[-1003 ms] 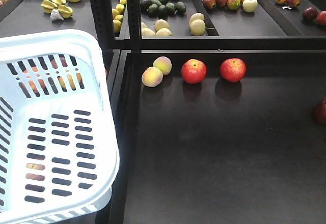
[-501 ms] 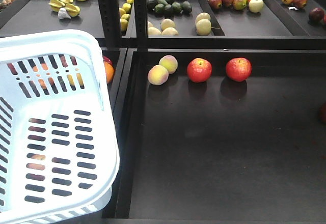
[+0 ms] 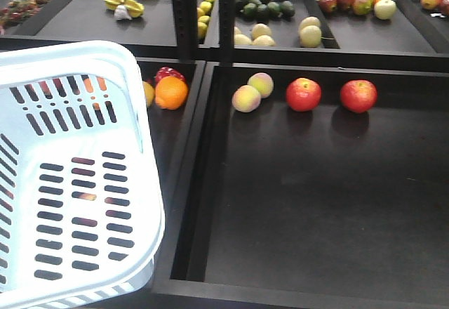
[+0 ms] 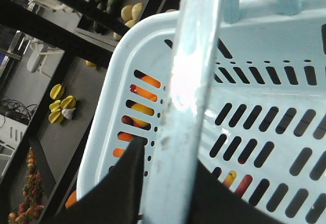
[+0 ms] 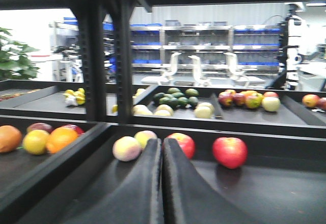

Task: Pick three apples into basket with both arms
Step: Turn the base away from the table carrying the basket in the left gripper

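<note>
Two red apples (image 3: 303, 94) (image 3: 358, 95) lie at the back of the lower black tray (image 3: 316, 211). The pale blue basket (image 3: 105, 56) fills the front view's left side and has nothing in it. In the left wrist view my left gripper (image 4: 170, 186) is shut on the basket's handle (image 4: 191, 81), one black finger on each side. My right gripper (image 5: 162, 142) is shut with nothing in it, low over the tray. It points at the near apple (image 5: 184, 142), which its fingertips partly hide. The other apple (image 5: 229, 151) sits to the right.
Two pale peaches (image 3: 246, 99) (image 3: 260, 84) lie left of the apples. An orange (image 3: 171, 93) and other fruit sit in the neighbouring tray behind the basket. A black upright post (image 3: 219, 14) divides the shelves. The upper shelf holds avocados (image 3: 266, 0), mixed apples (image 3: 354, 0) and starfruit (image 3: 130, 0).
The whole scene has slid right in the front view. The orange and fruit beside the basket came into sight, and a dark red fruit at the right edge left it.
</note>
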Robot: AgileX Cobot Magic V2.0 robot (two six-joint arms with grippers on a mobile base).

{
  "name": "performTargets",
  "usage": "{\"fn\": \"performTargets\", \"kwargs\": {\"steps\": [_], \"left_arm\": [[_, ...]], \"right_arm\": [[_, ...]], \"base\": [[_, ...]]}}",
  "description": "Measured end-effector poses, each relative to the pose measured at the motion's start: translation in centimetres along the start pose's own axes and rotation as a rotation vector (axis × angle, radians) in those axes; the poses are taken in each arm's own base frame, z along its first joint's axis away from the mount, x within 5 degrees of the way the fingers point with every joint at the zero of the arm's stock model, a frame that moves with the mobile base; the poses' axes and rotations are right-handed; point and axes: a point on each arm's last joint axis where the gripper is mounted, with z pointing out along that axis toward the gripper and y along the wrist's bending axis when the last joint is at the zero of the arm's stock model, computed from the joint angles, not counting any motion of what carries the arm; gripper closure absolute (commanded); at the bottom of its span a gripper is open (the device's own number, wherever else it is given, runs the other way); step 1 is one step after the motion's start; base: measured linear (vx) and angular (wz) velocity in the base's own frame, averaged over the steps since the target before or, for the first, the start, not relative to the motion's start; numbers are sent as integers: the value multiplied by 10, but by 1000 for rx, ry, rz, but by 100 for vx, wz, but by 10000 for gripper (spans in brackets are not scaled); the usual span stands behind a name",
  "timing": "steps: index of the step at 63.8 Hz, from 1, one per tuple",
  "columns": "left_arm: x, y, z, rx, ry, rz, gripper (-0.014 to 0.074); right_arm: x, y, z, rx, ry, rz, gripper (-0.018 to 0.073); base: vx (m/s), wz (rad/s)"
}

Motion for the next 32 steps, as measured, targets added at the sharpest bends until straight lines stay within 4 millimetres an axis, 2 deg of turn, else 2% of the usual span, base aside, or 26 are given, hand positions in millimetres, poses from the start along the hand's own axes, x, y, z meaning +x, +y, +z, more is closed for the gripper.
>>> {"fn": "performTargets", "kwargs": {"steps": [32], "left_arm": [[0,0,0,0,0,0,604]], "right_arm": [[0,0,0,0,0,0,568]], "base": [[-7,43]]}}
